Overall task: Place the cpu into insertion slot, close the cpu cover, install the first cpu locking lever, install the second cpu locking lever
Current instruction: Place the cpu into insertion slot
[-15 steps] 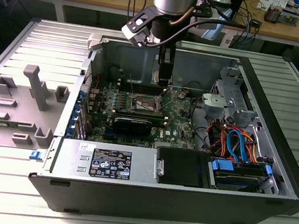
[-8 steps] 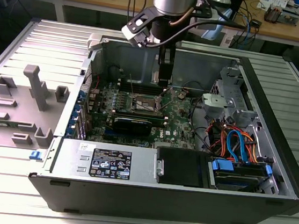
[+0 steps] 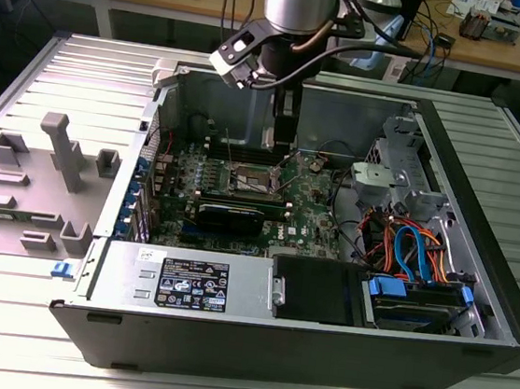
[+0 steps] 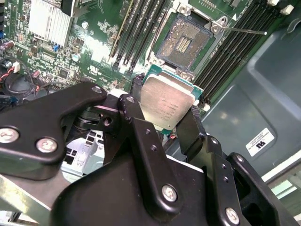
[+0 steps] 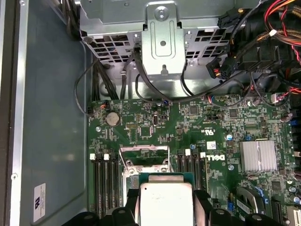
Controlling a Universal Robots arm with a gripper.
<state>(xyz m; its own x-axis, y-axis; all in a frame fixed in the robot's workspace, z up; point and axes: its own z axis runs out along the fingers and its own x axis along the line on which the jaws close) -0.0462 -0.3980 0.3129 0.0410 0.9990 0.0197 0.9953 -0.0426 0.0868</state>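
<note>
My gripper (image 4: 162,113) is shut on the cpu (image 4: 167,104), a flat square chip with a silvery top and a green edge, pinched by its two sides between the black fingers (image 4: 132,115). In both wrist views the cpu (image 5: 167,203) hangs a little above the green motherboard, just beside the insertion slot (image 4: 182,40). The slot lies open, its dark contact field bare inside a silver rim. The cpu cover (image 5: 145,161) stands raised at the slot's edge. A thin locking lever (image 4: 244,31) sticks out sideways. In the exterior view the gripper (image 3: 284,133) hovers over the slot (image 3: 252,178).
Memory slots (image 4: 141,28) flank the socket on both sides. A long black card (image 3: 230,216) lies in front of it, a silver heatsink (image 5: 257,156) nearby. The power supply (image 3: 184,282), the drive cage with cables (image 3: 413,254) and the case walls (image 3: 251,353) hem the board in.
</note>
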